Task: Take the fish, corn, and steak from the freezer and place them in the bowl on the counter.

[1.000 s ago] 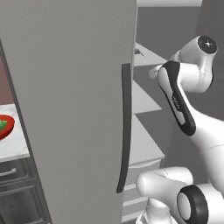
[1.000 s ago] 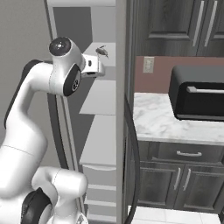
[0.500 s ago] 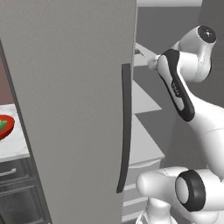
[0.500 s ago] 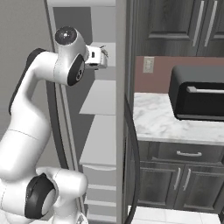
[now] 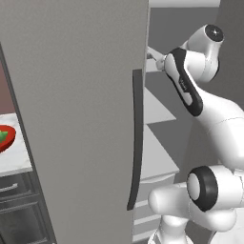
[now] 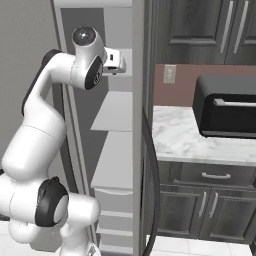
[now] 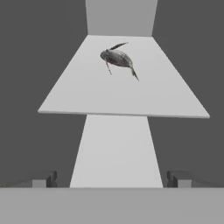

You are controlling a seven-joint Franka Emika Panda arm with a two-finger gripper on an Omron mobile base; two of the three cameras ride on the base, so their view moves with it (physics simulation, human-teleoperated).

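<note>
The fish, dark grey and silvery, lies on the upper pale shelf inside the freezer, whose door stands open. My gripper is open, well short of the fish and level with the shelf's front edge. The hand reaches in at the top of the freezer. The red bowl sits at the left edge on the counter. A green bit shows in the bowl, and I cannot tell whether it is the corn. The steak is out of view.
The freezer door's long dark handle is close to my arm. A lower shelf lies under the fish's shelf. A black appliance stands on a marble top to the right, above dark cabinets.
The arm has risen and stretched further into the freezer's top section. The gripper has stayed open.
</note>
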